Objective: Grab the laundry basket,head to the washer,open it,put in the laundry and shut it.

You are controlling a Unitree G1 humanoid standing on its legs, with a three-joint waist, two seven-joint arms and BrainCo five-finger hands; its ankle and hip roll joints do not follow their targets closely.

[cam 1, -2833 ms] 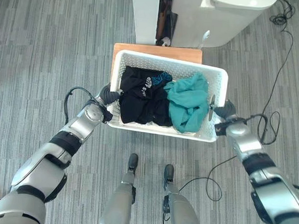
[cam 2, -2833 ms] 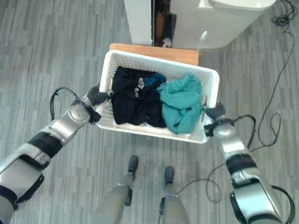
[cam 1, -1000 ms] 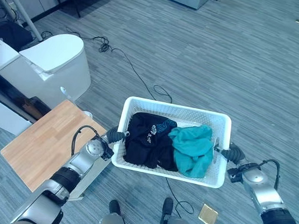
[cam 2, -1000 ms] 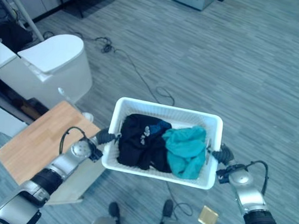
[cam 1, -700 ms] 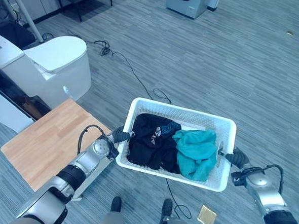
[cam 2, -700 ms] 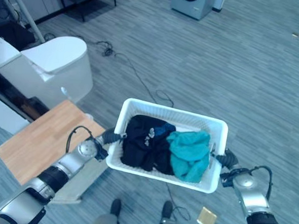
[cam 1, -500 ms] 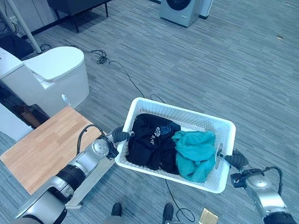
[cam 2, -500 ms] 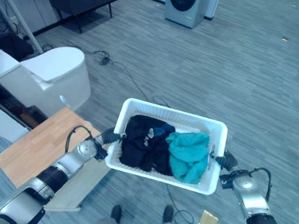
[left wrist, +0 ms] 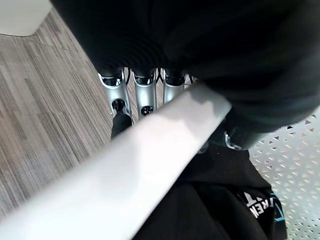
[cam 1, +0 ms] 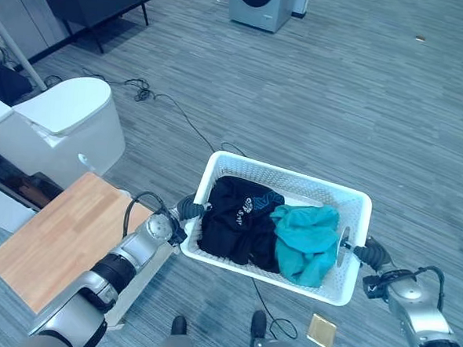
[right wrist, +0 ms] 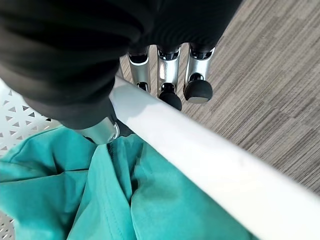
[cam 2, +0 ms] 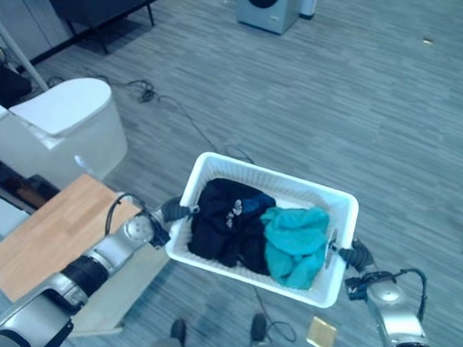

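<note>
You have the white laundry basket (cam 1: pixel 279 227) held up off the grey floor (cam 1: pixel 361 111), carried between both arms in the middle of the head views. Your left robot hand (cam 1: pixel 188 209) sits at the basket's 9 o'clock end; in its wrist view the fingers (left wrist: pixel 142 97) run down the outside of the white rim while the thumb comes over on the inner side, so it is clamped on that rim. Your right robot hand (cam 1: pixel 367 252) is at the 3 o'clock end, and its wrist view shows the same pinch: fingers (right wrist: pixel 169 85) outside the rim, thumb pressed against the inside just beside the cloth.

Inside the basket, a black garment (cam 1: pixel 236 221) fills the half nearer your left robot hand, and a teal garment (cam 1: pixel 306 245) fills the other half, the two touching in the middle.

The washer (cam 1: pixel 261 2) stands at 12 o'clock, at the far edge of the view, well apart from the basket. At 9 o'clock there is a white rounded appliance (cam 1: pixel 57 127), and a wooden counter (cam 1: pixel 50 241) lies at about 8 o'clock beneath your left arm. A small tan square (cam 1: pixel 322 331) lies on the floor at 5 o'clock, near the basket's near corner.
</note>
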